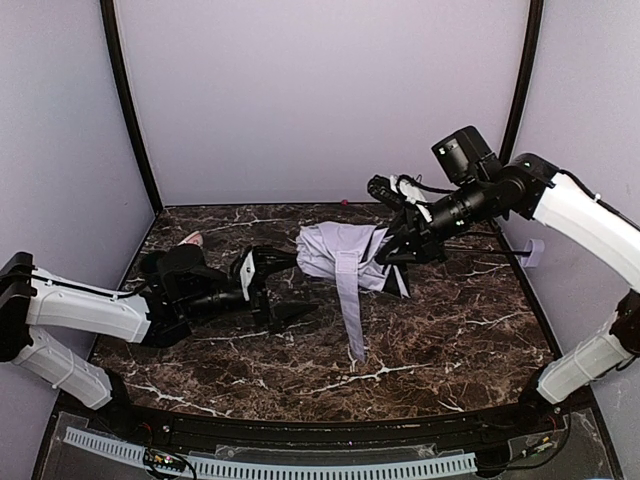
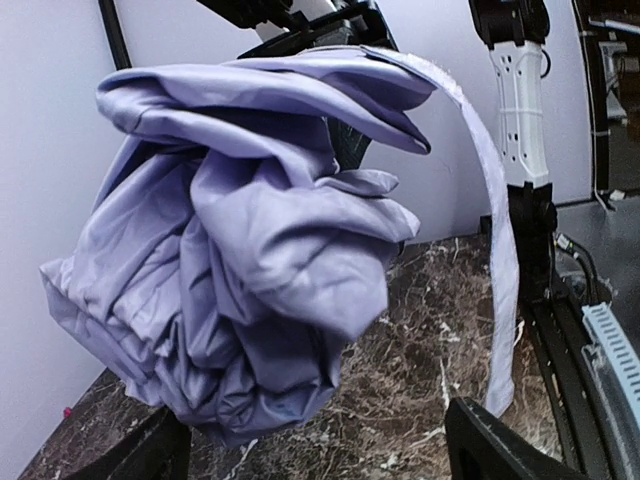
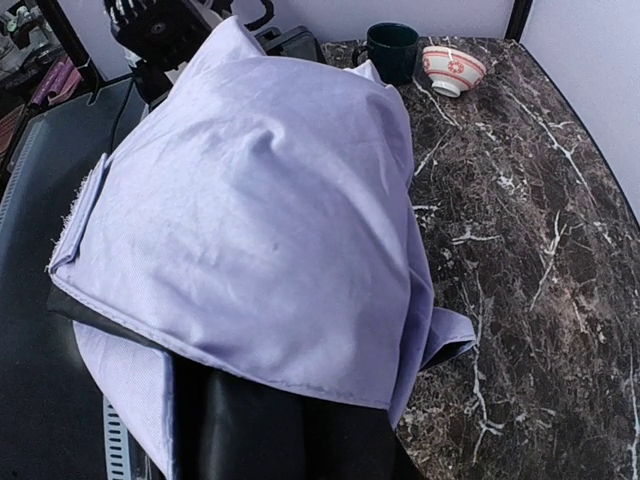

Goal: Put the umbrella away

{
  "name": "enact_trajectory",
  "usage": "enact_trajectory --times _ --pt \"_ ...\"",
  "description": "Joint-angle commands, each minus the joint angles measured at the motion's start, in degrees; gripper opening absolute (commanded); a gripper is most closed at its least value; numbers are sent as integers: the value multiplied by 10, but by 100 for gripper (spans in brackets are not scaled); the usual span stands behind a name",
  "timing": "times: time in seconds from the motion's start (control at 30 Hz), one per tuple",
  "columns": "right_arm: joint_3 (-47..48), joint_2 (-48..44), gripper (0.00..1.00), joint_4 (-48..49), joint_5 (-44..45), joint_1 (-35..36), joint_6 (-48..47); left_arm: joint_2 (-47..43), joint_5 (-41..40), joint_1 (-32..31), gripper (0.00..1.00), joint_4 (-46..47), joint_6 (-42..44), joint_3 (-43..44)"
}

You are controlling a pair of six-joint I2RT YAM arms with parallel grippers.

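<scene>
Strap [image 1: 350, 310] dangling toward 6 o'clock could snag the left claw [image 1: 300, 283], gaping wide at 9 o'clock — right claw [image 1: 392, 250] holds the bunched umbrella [image 1: 335, 250] aloft

Top view: right gripper [image 1: 392, 248] tips vanish into the umbrella [image 1: 335, 250] fabric at centre frame, so can't tell how the jaws stand. Right wrist view is no help: fabric fills most of the frame and covers the fingers. Left wrist view: left gripper [image 2: 310, 440] cut off by the bottom edge, only two dark stubs in the lower corners. Bowl [image 1: 192, 239], top view, left of centre: mostly hidden behind the left arm [image 1: 90, 310], just a pink sliver. Mug [image 3: 392, 50], top of right wrist frame: lower left part behind fabric.
</scene>
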Motion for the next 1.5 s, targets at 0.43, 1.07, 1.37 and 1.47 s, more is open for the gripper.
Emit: enact_trajectory --times 0.43,1.07,1.37,1.47 --pt "-21 -80 0 252 5 -3 35 -94 4 -13 88 -2 -32 -52" --pt "-8 -73 0 261 -21 -3 31 124 181 -14 28 147 -131 43" --pt "-4 -74 0 240 -23 -3 28 107 169 -15 0 127 -99 26" --pt "-1 -73 0 215 -43 -3 23 109 61 -13 0 119 -61 14"
